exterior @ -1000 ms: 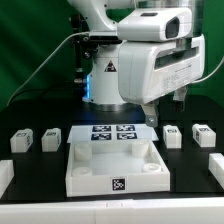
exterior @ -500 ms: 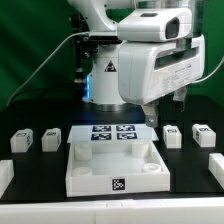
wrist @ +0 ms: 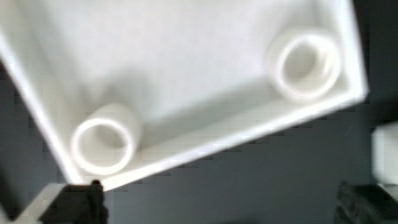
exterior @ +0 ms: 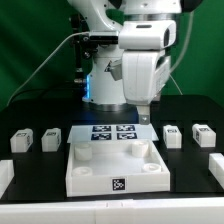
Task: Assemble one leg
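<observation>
Several small white legs with black tags lie on the dark table: two at the exterior view's left [exterior: 20, 140] [exterior: 50, 138] and two at its right [exterior: 172, 135] [exterior: 202, 133]. My gripper [exterior: 145, 119] hangs pointing down over the far right edge of the large white panel [exterior: 115, 160], touching nothing. In the wrist view the panel [wrist: 178, 70] fills only the upper left of the picture, with two round corner holes [wrist: 304, 65] [wrist: 103, 141]. The gripper [wrist: 222, 205] is open and empty, its dark fingers [wrist: 71, 202] wide apart over bare table.
The marker board [exterior: 113, 133] lies flat behind the panel. More white parts sit at the table's left edge [exterior: 4, 176] and right edge [exterior: 214, 165]. The arm's base [exterior: 105, 85] stands at the back. A pale object shows at the wrist view's edge [wrist: 386, 140].
The wrist has turned about its vertical axis, so the hand now shows its narrow side. The fingertips have moved sideways and a little down. No part has moved.
</observation>
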Robot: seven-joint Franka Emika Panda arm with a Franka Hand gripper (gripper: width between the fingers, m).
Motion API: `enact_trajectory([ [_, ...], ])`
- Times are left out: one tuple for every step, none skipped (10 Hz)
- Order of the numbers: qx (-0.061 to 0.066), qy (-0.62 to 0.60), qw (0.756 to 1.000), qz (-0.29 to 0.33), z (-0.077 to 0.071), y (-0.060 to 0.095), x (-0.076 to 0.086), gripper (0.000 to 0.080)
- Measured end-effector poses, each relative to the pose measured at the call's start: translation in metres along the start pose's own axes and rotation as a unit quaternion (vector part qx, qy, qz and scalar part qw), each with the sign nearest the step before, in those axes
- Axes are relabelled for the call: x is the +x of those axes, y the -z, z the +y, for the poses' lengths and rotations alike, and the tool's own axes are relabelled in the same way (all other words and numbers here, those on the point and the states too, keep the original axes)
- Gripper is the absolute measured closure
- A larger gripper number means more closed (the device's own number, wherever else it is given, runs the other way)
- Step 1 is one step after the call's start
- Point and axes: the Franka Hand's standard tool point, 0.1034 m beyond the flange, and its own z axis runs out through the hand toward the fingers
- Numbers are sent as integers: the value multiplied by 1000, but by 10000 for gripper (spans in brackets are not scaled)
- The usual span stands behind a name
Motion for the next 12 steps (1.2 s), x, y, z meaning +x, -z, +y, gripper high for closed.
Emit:
enact_trajectory([
  [6,58,998,-3,-7,-4,-10,150],
  [4,105,994,-7,-5,-4,-10,150],
  [4,78,997,-7,-5,-4,-10,150],
  [5,77,997,-7,-5,-4,-11,150],
  [5,77,997,-7,-6,-5,-11,150],
  [7,75,997,-7,-7,-6,-13,150],
  [4,83,997,-5,-16,-16,-25,150],
  [8,82,997,-1,-29,-34,-40,150],
  [13,83,996,4,-35,-52,-49,150],
  [15,79,997,9,-39,-70,-53,150],
  [18,75,997,11,-42,-78,-54,150],
  [20,73,997,12,-42,-82,-53,150],
])
